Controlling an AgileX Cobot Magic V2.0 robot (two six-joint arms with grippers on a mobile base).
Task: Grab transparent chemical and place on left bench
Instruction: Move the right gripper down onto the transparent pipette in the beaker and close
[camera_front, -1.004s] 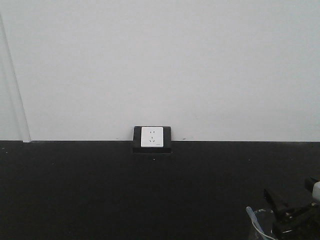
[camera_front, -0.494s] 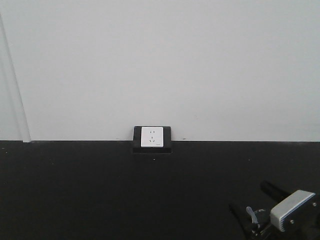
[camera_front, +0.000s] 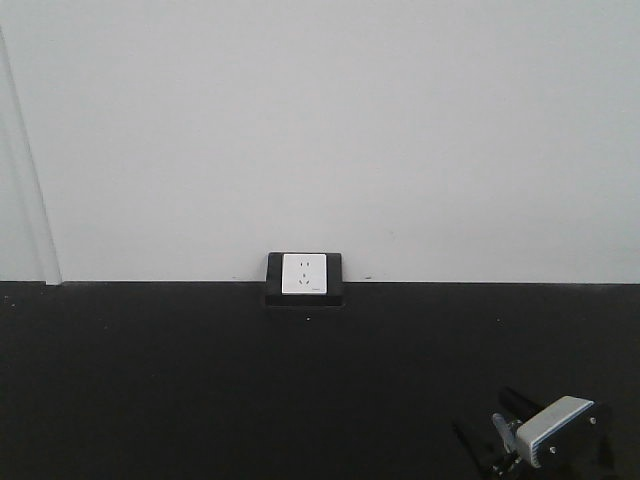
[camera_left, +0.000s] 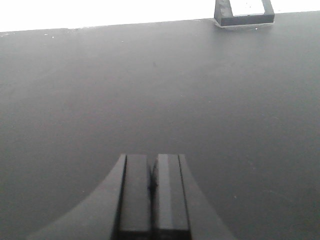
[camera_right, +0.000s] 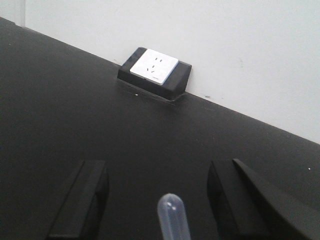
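Low in the right wrist view, the right gripper (camera_right: 157, 170) stands wide around the stirring rod (camera_right: 172, 215); any grip is unclear. Left gripper (camera_left: 152, 162) is pressed closed over the bench (camera_left: 150, 90).

The left gripper (camera_left: 151, 192) hovers low with its fingers pressed together, short of the wall socket (camera_front: 304, 274) and to its left. The right gripper (camera_right: 157, 182) sits low, short and right of that socket, fingers spread wide. Whether they grip anything is out of view.

Socket box (camera_front: 305, 278) at back of left bench (camera_front: 150, 380), against wall (camera_front: 300, 120); stirring rod (camera_right: 171, 209) between right hand (camera_right: 155, 200) fingers
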